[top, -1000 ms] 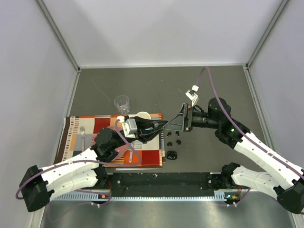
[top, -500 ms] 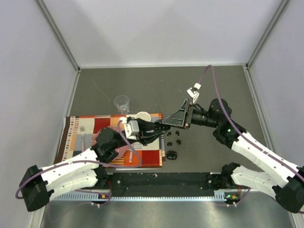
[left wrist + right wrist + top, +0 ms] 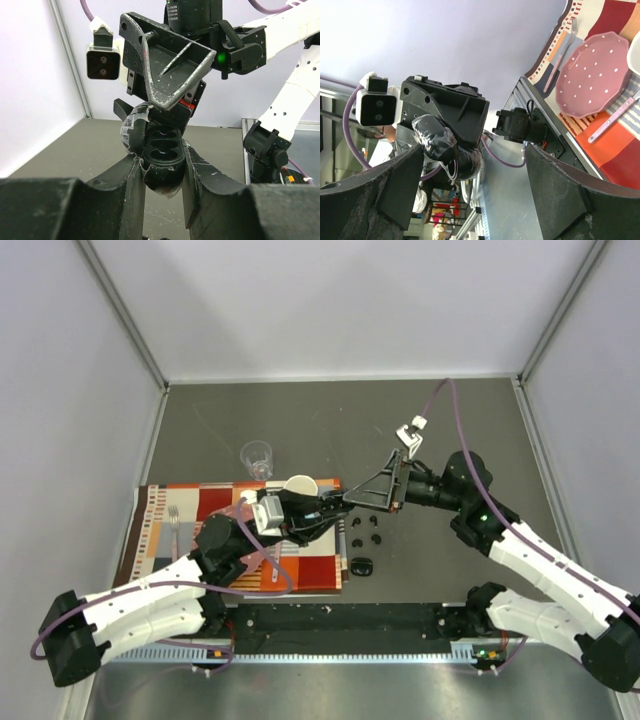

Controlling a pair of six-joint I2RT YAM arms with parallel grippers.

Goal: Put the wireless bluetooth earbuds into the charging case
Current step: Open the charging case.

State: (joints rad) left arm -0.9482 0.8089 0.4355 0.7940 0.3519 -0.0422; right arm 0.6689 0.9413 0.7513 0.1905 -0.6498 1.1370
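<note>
The black charging case (image 3: 161, 150) is held off the table with its lid flipped open, and two empty sockets show. My left gripper (image 3: 162, 165) is shut on its lower half. In the top view the left gripper (image 3: 333, 505) hovers over the placemat's right edge. My right gripper (image 3: 350, 501) faces it tip to tip, jaws open, holding nothing. In the right wrist view the taped case (image 3: 442, 145) sits by the left finger (image 3: 395, 185). Several tiny black earbuds (image 3: 366, 532) lie on the table just below both grippers.
A second black oval case (image 3: 362, 565) lies near the front. The striped placemat (image 3: 180, 502) carries a fork (image 3: 173, 523), a white mug (image 3: 300, 484) and a pink dotted plate (image 3: 592, 75). A clear glass (image 3: 257, 457) stands behind it.
The right gripper has risen a little and its jaws have spread wider. The left gripper has carried the case slightly up and left, away from it.
</note>
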